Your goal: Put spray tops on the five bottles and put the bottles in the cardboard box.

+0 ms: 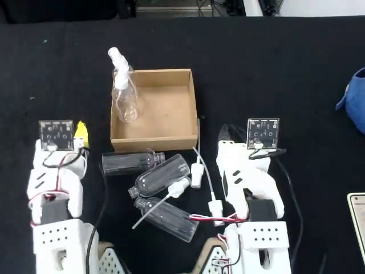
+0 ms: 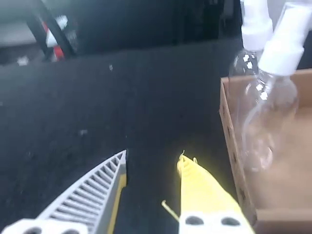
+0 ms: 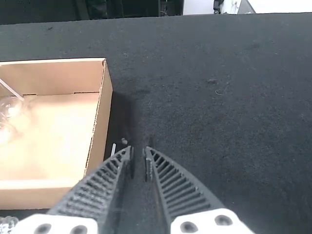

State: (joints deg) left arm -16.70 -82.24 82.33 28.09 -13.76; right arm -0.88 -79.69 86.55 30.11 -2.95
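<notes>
The cardboard box [image 1: 171,114] stands in the middle of the table. Two clear bottles with white spray tops [image 1: 124,85] lean in its far left corner; the left wrist view shows them [image 2: 265,112] inside the box wall [image 2: 233,146]. Three capless clear bottles [image 1: 132,162] [image 1: 161,175] [image 1: 169,218] lie in front of the box. Three loose spray tops [image 1: 197,171] [image 1: 178,187] [image 1: 215,208] lie among them. My left gripper [image 2: 153,165] is open and empty, left of the box. My right gripper [image 3: 138,155] is shut on nothing, beside the box's right front corner [image 3: 100,122].
A blue object [image 1: 356,100] sits at the right edge of the black table, and a white card [image 1: 357,220] lies farther forward. Both arm bases [image 1: 57,240] [image 1: 259,242] stand at the front edge, flanking the loose bottles.
</notes>
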